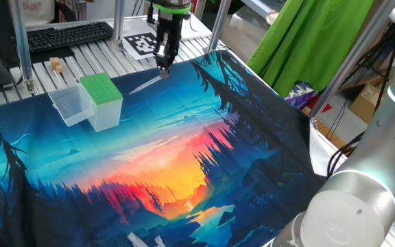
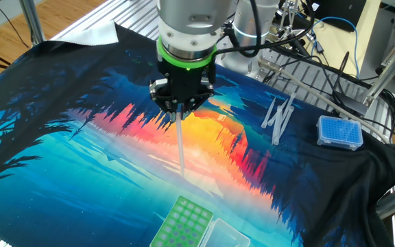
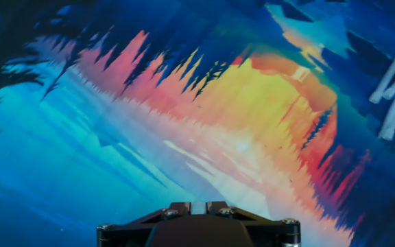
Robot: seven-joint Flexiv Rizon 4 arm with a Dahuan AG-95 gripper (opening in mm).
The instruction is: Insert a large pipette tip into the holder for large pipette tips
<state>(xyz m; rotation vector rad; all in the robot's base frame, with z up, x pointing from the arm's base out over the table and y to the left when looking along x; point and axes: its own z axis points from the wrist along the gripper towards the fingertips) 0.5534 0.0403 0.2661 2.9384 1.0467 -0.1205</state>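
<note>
The two-finger gripper, nearly closed, pinches 1 long translucent whitish pipette tip. Turn it upright; centre its point above 1 hole of the green-topped perforated holder before lowering.

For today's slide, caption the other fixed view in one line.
Fingers grip a thin translucent whitish pipette tip slanting down above the printed cloth.

Table: slatted aluminium top, mostly covered by a printed sunset-forest cloth. On the cloth: green-topped holder for large pipette tips, clear tub touching its side, loose spare pipette tips, blue tip box near them. On bare slats: keyboard, marker sheet, small wooden blocks.
</note>
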